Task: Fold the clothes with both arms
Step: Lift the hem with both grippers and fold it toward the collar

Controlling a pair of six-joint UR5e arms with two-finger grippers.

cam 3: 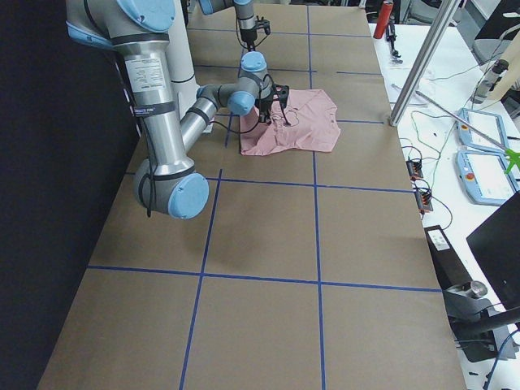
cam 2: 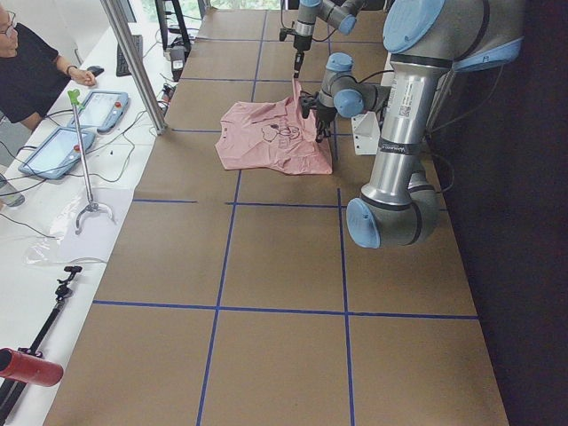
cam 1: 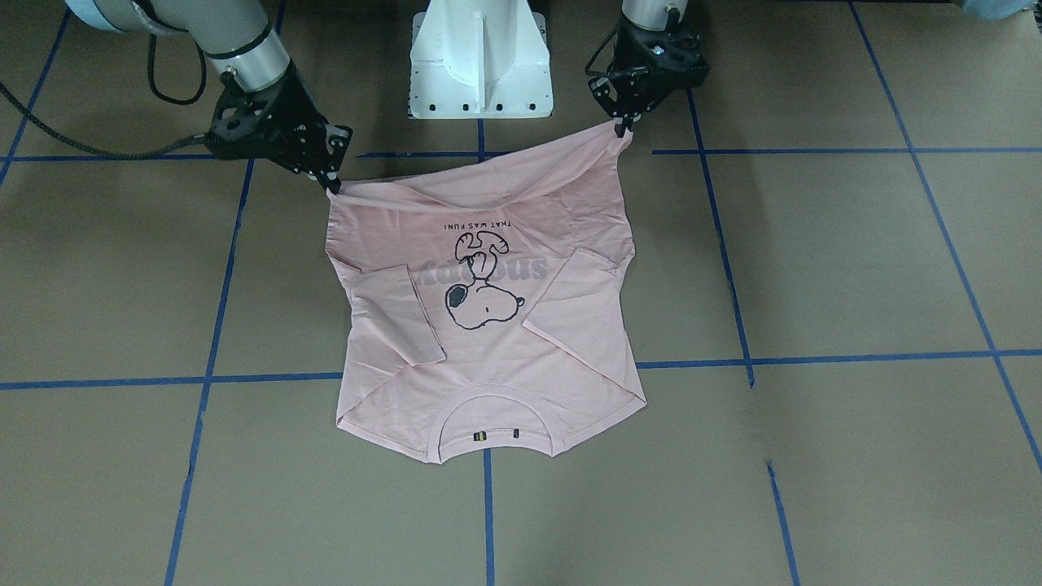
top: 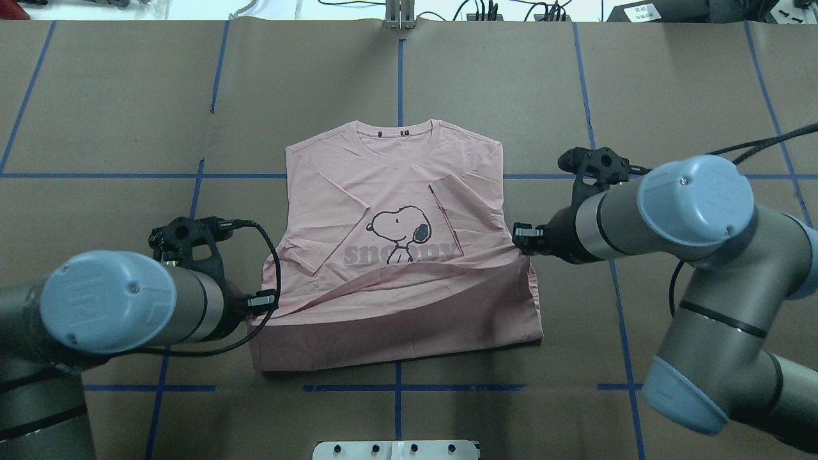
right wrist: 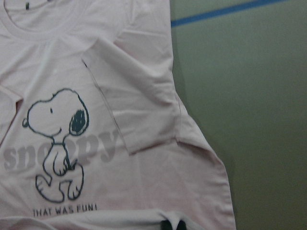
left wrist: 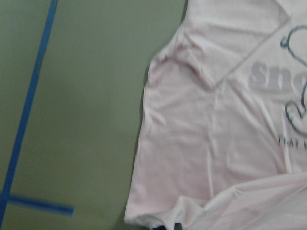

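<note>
The clothes are one pale pink T-shirt [top: 396, 191] lying print up on the brown table, collar [cam 1: 496, 407] away from the robot and both sleeves folded inward. My left gripper [top: 271, 299] is shut on one corner of the bottom hem. My right gripper [top: 519, 235] is shut on the other corner. Both corners are raised off the table, and the hem [cam 1: 480, 175] sags between them over the lower body of the shirt. In the front view the left gripper [cam 1: 623, 126] is on the right and the right gripper [cam 1: 332, 185] on the left. Each wrist view looks down on the shirt [left wrist: 216, 134] [right wrist: 120, 96] under the lifted hem.
The white pedestal base [cam 1: 480, 61] stands just behind the hem. Blue tape lines [top: 396, 409] grid the brown table cover. A person [cam 2: 35, 62] sits at a side bench with tablets [cam 2: 98, 106] beyond the far table edge.
</note>
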